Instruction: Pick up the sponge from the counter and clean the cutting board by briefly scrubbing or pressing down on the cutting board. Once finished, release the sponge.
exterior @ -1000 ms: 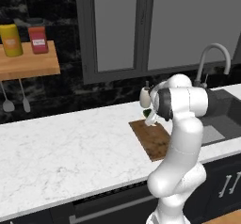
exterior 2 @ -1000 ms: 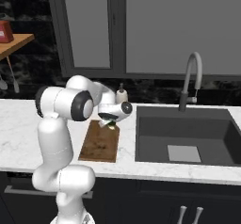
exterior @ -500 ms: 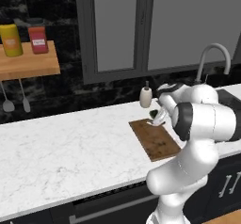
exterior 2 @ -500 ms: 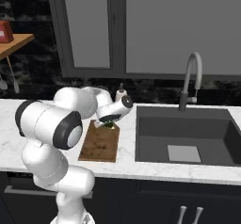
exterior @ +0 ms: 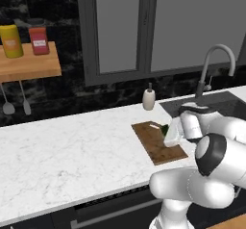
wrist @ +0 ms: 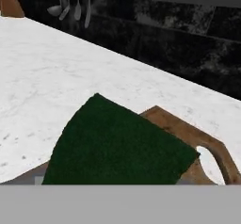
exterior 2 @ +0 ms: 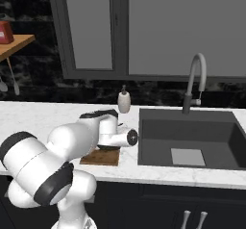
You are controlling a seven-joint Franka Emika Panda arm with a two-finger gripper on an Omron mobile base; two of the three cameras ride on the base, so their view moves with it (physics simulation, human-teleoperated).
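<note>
The brown wooden cutting board (exterior: pixel 156 144) lies on the white marble counter (exterior: pixel 72 151), just left of the sink. My gripper (exterior: pixel 168 133) hangs low over the board's right edge, shut on the dark green sponge (exterior: pixel 164 128). In the hand view the sponge (wrist: pixel 117 148) sits close up and covers my fingertips. Beyond it lies the board's handle end with its hole (wrist: pixel 207 140). In the right base view my arm covers most of the board (exterior 2: pixel 100 157). Whether the sponge touches the wood I cannot tell.
A white soap dispenser (exterior: pixel 149 99) stands at the back of the counter behind the board. The faucet (exterior: pixel 211 64) and dark sink (exterior 2: pixel 187 141) are to the right. A wooden wall shelf (exterior: pixel 29 64) with two jars and hanging utensils (exterior: pixel 14 103) is at far left.
My arm has folded down and forward, its elbow sinking low in front of the counter. The hand has moved from the board's back end to over its right side with the sponge in it.
</note>
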